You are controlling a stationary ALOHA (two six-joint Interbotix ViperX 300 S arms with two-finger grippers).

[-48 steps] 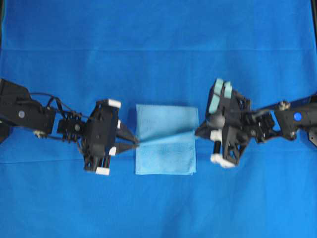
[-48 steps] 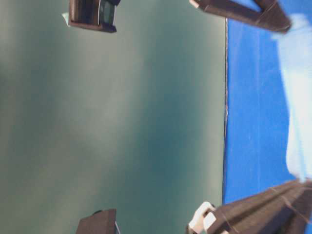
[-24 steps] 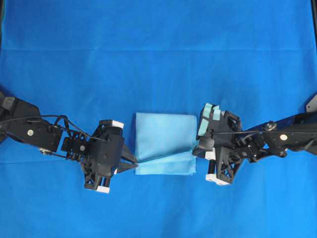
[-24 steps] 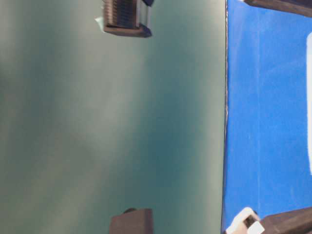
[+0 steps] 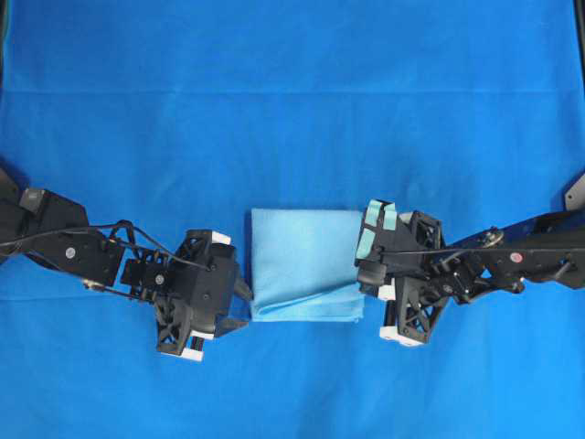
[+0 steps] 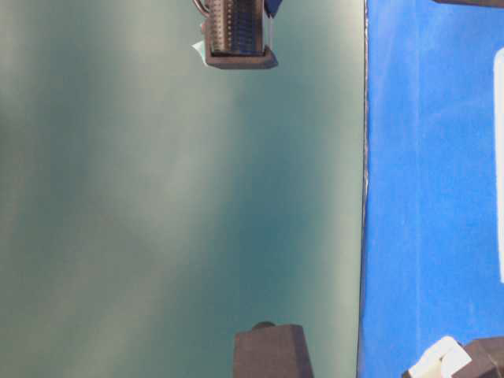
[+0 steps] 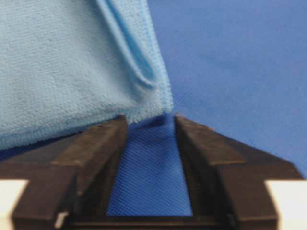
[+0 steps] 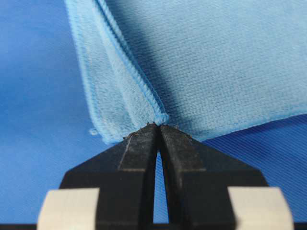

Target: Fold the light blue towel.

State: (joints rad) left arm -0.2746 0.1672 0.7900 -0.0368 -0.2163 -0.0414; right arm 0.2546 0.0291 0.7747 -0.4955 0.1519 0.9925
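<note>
The light blue towel (image 5: 306, 263) lies folded on the royal-blue table covering (image 5: 292, 91), its upper layer's edge running slantwise near the front. My left gripper (image 5: 244, 307) stands open at the towel's front left corner. In the left wrist view that corner (image 7: 158, 108) lies just past the fingertips, with only the covering between them (image 7: 149, 122). My right gripper (image 5: 360, 285) sits at the towel's right edge. In the right wrist view it (image 8: 159, 127) is shut, its tips pinching the towel's hem (image 8: 161, 117).
Both black arms reach in from the sides over the covering, the left arm (image 5: 82, 261) and the right arm (image 5: 512, 261). The table-level view is turned sideways: a green wall (image 6: 157, 197), the covering's edge (image 6: 365, 197) and arm parts at top and bottom.
Both grippers brought the towel's lifted edge down toward the front. The left gripper then opened and let go of its corner. The right gripper stays shut on the hem.
</note>
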